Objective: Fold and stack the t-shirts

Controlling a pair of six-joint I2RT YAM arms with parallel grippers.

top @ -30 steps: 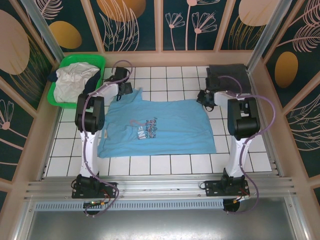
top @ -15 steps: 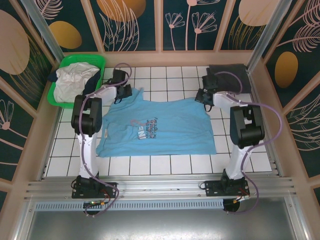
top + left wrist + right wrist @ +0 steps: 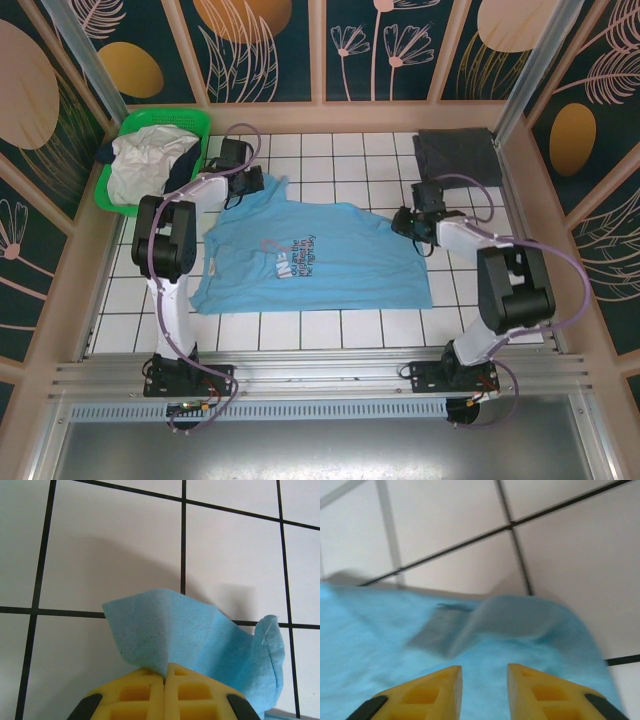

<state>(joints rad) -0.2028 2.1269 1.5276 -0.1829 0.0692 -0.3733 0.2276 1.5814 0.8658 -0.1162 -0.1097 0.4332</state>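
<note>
A light blue t-shirt [image 3: 310, 255] with a small chest print lies spread across the middle of the white tiled table. My left gripper [image 3: 243, 186] is at its far left corner. In the left wrist view its yellow fingers [image 3: 164, 677] are shut on a bunched fold of the blue cloth [image 3: 190, 635], lifted a little off the tiles. My right gripper [image 3: 405, 222] hovers at the shirt's far right corner. It [image 3: 484, 675] is open, fingers apart just above the blue cloth [image 3: 520, 625]. A folded dark grey t-shirt [image 3: 455, 155] lies at the back right.
A green plastic basket [image 3: 165, 118] stands at the back left with a white t-shirt [image 3: 140, 165] and a bit of navy cloth [image 3: 186, 165] in it. Patterned walls close off the back and both sides. Bare tiles [image 3: 330, 160] run along the back.
My left gripper has shut on the shirt's far left corner. My right gripper has opened, let go of the far right corner and shifted toward the near side; that corner has slumped.
</note>
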